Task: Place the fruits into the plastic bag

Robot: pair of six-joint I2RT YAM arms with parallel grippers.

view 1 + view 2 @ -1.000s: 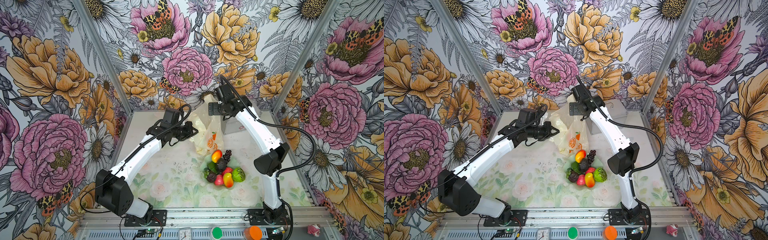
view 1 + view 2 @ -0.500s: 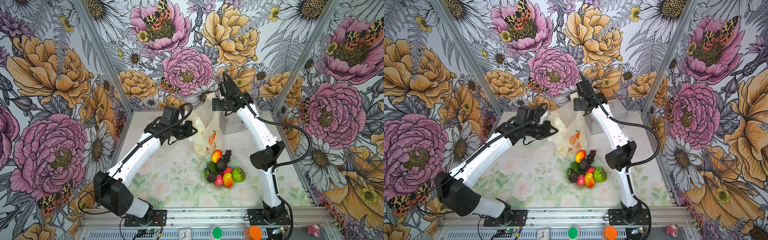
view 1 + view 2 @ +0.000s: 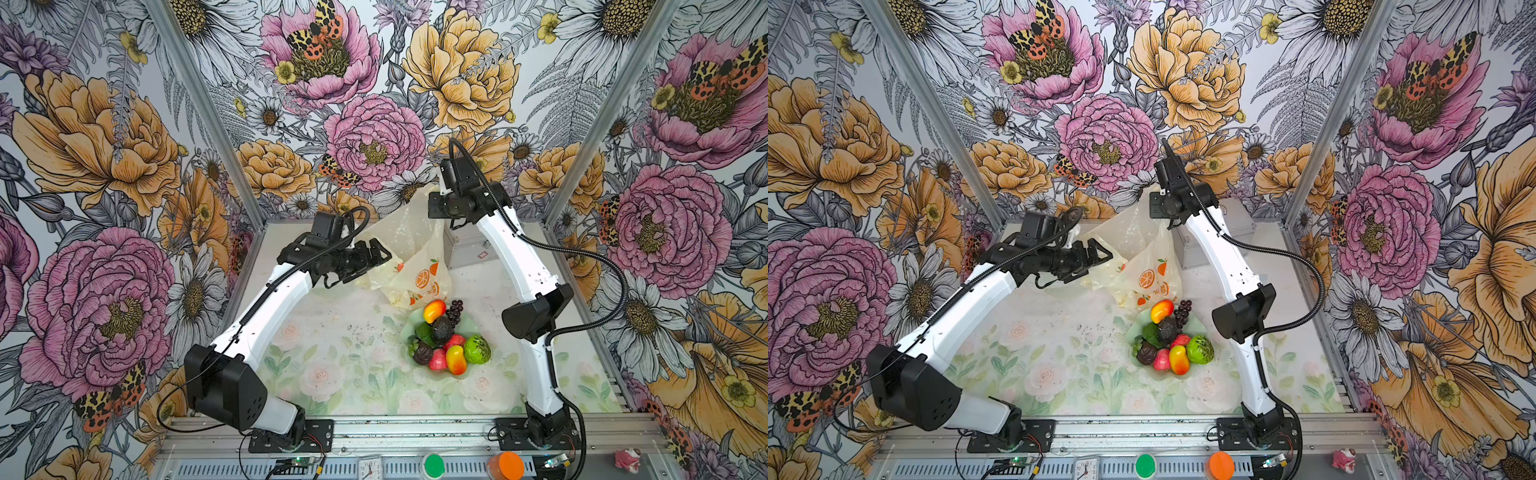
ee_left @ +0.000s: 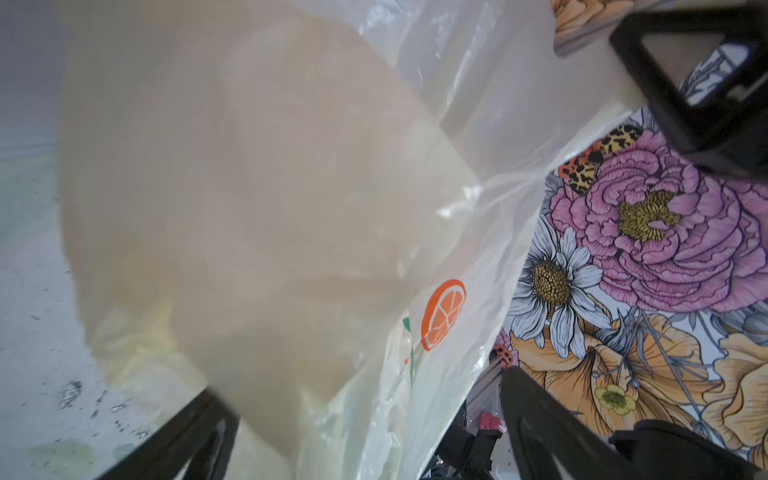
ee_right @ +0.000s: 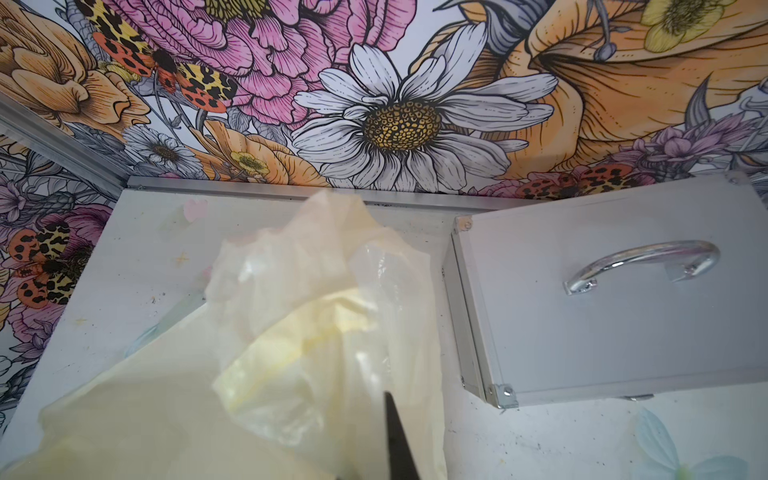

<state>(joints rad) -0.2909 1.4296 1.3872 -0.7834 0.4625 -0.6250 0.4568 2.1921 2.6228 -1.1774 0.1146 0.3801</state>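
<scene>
- Handover of the plastic bag (image 3: pixel 415 257) has just happened, left to right.
- Your left gripper (image 3: pixel 380 255) was clamped a sec ago. Now its fingers (image 4: pixel 195 432) are spread as wide as they go, w/ nothing pinched. In the left wrist view the film just lies loose in front of them.
- Your right gripper (image 5: pixel 395 432) was wide open a sec ago and is now fully closed. Only one dark finger edge shows in the right wrist view, w/ bunched film around it. The bag's top is up at that gripper w/ the left one off, so I'd judge the right one has hold of it.
- Meaning: the bag hangs from one point only. Your left arm is free to take the other edge or go for fruit. No fruit is in yet, so the task has barely begun.
- Bag: thin, translucent, cream, crumpled, w/ orange-slice print. It sits at the back centre, drawn up to a peak, w/ its low end on the table just beside the dish (image 3: pixel 473 324). Can't tell if the mouth is open.
- The fruits (image 3: pixel 446 336) are all heaped in the dish, front-right of the bag. One mango is at the rim nearest it.
- The metal case (image 5: pixel 602 332) sits just right of the bag, untouched.
</scene>
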